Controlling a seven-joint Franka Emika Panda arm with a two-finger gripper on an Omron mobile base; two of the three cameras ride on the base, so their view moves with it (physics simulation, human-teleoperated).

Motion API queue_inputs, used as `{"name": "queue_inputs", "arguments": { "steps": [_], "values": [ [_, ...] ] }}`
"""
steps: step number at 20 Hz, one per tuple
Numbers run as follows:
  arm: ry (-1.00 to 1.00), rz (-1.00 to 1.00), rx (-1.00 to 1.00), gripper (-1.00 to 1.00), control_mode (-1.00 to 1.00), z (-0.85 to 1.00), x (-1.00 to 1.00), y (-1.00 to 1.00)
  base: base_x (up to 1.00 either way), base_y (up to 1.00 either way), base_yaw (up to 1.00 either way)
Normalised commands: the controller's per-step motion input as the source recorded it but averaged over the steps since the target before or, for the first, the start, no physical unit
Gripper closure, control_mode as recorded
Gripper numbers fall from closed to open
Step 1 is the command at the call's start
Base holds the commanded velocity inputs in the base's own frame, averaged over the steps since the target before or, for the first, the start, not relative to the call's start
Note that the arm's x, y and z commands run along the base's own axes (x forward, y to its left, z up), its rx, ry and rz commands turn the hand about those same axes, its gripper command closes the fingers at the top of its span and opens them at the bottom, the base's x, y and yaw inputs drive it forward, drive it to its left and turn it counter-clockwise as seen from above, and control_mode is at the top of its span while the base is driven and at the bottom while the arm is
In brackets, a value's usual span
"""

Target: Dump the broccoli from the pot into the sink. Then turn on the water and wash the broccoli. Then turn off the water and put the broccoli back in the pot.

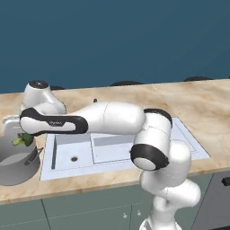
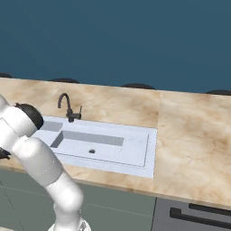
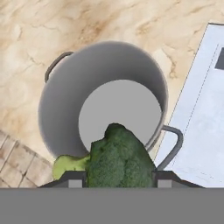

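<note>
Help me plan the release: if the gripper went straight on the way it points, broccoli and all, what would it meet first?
The pot. The gripper, shut on the broccoli, points down into its open mouth, so the flat grey bottom looks first in line, though the near wall is close and depth is hard to judge.

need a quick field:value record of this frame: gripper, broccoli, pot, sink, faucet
gripper: shut on the broccoli, held above the pot's opening
broccoli: between the fingertips, pale stalk sticking out to one side, not in the pot
pot: upright on the marble counter beside the sink, inside bare
sink: two basins, nothing in either
faucet: dark, behind the sink, no water visible
</note>
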Motion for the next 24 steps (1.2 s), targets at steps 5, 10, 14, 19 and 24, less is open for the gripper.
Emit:
{"name": "queue_inputs", "arguments": {
  "steps": [5,10,14,19,24],
  "values": [
    [0.01,0.02,-0.11,1.00,-1.00,-0.08,0.05,0.40,0.00,0.00,0.00],
    [0.03,0.00,-0.12,1.00,-1.00,-0.11,0.17,0.22,0.00,0.00,0.00],
    [0.06,0.00,-0.12,1.00,-1.00,-0.24,0.27,0.15,0.00,0.00,0.00],
    [0.05,0.00,-0.12,1.00,-1.00,-0.29,0.10,0.17,0.00,0.00,0.00],
    [0.02,0.02,-0.09,1.00,-1.00,-0.29,0.00,0.15,0.00,0.00,0.00]
  ]
}}
